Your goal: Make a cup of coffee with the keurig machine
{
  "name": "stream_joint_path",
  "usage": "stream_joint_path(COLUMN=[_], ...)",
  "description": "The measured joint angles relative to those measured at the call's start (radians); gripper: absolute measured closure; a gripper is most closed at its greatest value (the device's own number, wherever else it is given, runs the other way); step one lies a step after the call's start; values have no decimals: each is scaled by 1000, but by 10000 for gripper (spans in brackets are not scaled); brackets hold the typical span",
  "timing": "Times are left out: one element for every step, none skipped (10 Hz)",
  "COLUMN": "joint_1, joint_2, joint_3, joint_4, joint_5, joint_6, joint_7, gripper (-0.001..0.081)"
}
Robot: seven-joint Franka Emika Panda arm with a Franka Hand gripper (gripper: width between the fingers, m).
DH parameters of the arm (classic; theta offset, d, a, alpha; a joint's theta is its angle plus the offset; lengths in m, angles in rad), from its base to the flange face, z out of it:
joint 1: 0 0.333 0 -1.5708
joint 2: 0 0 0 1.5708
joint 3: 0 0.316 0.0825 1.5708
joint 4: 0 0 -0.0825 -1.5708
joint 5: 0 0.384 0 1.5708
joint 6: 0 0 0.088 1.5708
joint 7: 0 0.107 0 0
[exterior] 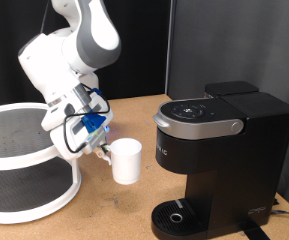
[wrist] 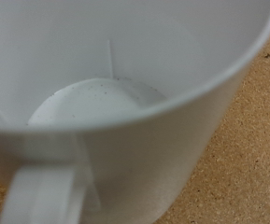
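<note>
Cup (exterior: 125, 160): small plain white mug, upright, mouth up, in the air above the bench (exterior: 104, 215), between the round white rack (exterior: 24, 150) on the exterior view's left and the coffee machine (exterior: 219, 160) on the right; near the machine but apart from it.
Inside of cup: the wrist view looks straight into it (wrist: 106, 103); it looks empty, with a pale bottom and smooth walls.
Handle: shows close up in the wrist view (wrist: 41, 196); in the exterior view it faces the gripper (exterior: 102, 150).
Fingers: closed on the cup at its handle side, as far as the exterior view shows; the exact contact is too small to make out, and the wrist view shows no fingers at all.
Coffee machine: black box with a grey lid; lid down; the round drip tray (exterior: 174, 215) at its base has nothing on it.
Weight: probably light while empty.
Stiffness: rigid, so it will not give under a squeeze.
Surface: smooth and glossy, so likely slippery; a grip on the wall alone may slide.
Fragility: looks like plastic, which is unlikely to chip or crack if knocked against the machine or dropped.
Where to hold: the handle or the rim beside it, keeping the mouth level.
Progress: the cup is lifted but not yet on the tray.
</note>
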Motion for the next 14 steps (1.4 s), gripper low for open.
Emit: stream_joint_path(joint_1=[22, 45, 68, 89, 105, 119, 129, 136, 143, 147, 149, 150, 150, 150], joint_2=[26, 51, 74, 95, 112, 127, 139, 150, 160, 174, 190, 210, 233, 257], joint_3=[-6, -12, -19, -21, -20, -18, -12, -4, 2, 10, 19, 26, 32, 36], joint_4=[1, 4, 10, 17, 24, 31, 39, 46, 55, 66, 80, 96, 113, 131], joint_5=[48, 106, 192, 271, 334, 382, 418, 438, 459, 476, 493, 509, 524, 542], joint_6=[18, 24, 25, 23, 21, 20, 19, 18, 17, 15, 10, 2, -11, -27], joint_7=[-33, -77, -142, -204, -252, -286, -310, -317, -321, -323, -323, -324, -327, -336], gripper=[739, 739, 739, 739, 739, 739, 739, 739, 739, 739, 739, 739, 739, 739])
